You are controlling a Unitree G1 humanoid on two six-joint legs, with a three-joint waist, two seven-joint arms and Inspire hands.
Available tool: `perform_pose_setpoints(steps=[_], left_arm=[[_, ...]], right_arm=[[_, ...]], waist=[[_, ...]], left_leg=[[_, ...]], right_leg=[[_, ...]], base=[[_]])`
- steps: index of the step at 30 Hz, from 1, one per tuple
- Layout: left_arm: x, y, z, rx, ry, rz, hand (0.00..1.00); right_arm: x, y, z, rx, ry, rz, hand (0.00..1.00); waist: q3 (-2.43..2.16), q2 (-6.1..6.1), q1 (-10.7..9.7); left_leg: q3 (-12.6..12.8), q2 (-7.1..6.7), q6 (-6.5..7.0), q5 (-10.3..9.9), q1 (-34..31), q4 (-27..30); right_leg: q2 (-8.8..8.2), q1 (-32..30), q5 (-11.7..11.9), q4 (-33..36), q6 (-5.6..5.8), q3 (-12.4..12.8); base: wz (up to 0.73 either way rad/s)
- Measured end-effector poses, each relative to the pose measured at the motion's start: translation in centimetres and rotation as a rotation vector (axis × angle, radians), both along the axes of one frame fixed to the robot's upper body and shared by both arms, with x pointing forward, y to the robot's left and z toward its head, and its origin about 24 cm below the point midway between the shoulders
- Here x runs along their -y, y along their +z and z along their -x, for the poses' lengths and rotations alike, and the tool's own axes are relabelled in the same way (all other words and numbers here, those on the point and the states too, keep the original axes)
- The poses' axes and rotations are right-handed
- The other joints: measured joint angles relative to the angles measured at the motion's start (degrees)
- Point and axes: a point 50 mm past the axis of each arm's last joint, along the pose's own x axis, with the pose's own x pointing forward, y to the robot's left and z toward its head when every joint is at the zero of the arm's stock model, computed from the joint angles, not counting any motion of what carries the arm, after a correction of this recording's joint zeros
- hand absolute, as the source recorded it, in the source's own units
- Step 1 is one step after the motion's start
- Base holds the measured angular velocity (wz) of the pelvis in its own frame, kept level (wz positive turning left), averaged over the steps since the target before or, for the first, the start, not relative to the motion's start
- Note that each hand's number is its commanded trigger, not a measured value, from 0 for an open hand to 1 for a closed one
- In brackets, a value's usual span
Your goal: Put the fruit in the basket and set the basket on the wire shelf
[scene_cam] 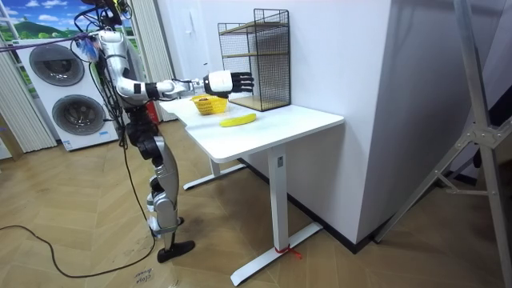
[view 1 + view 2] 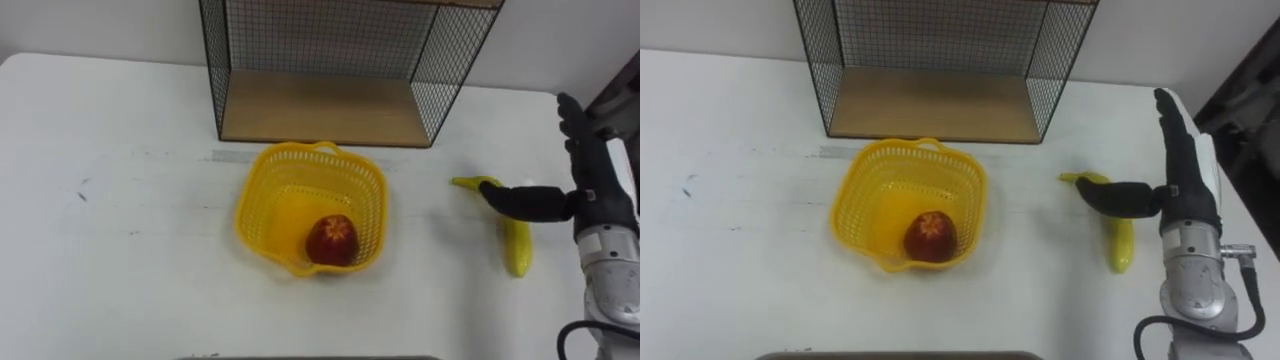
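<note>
A yellow plastic basket (image 2: 311,208) (image 2: 910,204) (image 1: 209,104) rests on the white table (image 2: 120,200) in front of the wire shelf (image 2: 330,70) (image 2: 940,60) (image 1: 260,60). A red apple (image 2: 332,240) (image 2: 931,236) lies inside the basket, near its front edge. To the right of the basket a banana (image 2: 515,243) (image 2: 1120,240) (image 1: 238,120) lies flat on the table. My right hand (image 2: 590,175) (image 2: 1180,175) (image 1: 226,82) hovers above the banana, fingers straight, thumb stretched out over the fruit, holding nothing.
The wire shelf has a wooden bottom board (image 2: 320,108) and mesh walls, open toward me. In the room view, I stand at the table's long side, with washing machines (image 1: 68,96) behind me. The table's right edge (image 2: 575,140) runs close to the banana.
</note>
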Motion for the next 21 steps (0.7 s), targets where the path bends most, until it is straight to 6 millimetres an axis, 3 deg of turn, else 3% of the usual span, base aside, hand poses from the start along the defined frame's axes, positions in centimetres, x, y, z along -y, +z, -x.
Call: perform_pose_setpoints(steps=[4,14,21], left_arm=[[0.0,0.1,-0.2,-0.002,-0.001,0.002,0.0],[-0.3,0.3,0.2,-0.004,0.021,-0.015,0.0],[-0.3,0.3,0.2,-0.009,0.02,-0.007,0.0]], right_arm=[[0.3,-0.6,0.1,-0.029,-0.021,-0.006,0.0],[0.9,-2.3,0.3,-0.111,-0.065,-0.059,0.0],[1.3,-3.5,-0.1,-0.175,-0.076,-0.094,0.0]], waist=[[-0.24,0.52,0.1],[0.13,-0.26,0.3],[0.04,-0.59,0.4]], left_leg=[[0.1,0.0,0.0,0.0,0.2,0.0],[0.2,-0.06,0.0,0.0,0.8,0.0],[0.0,-0.07,0.0,0.0,0.9,0.0]], right_leg=[[-0.01,0.0,0.0,0.0,0.0,0.0],[-0.08,0.9,0.0,-0.2,0.03,0.1],[-0.04,0.9,0.0,-0.2,0.04,0.0]], base=[[0.0],[0.0],[0.0]])
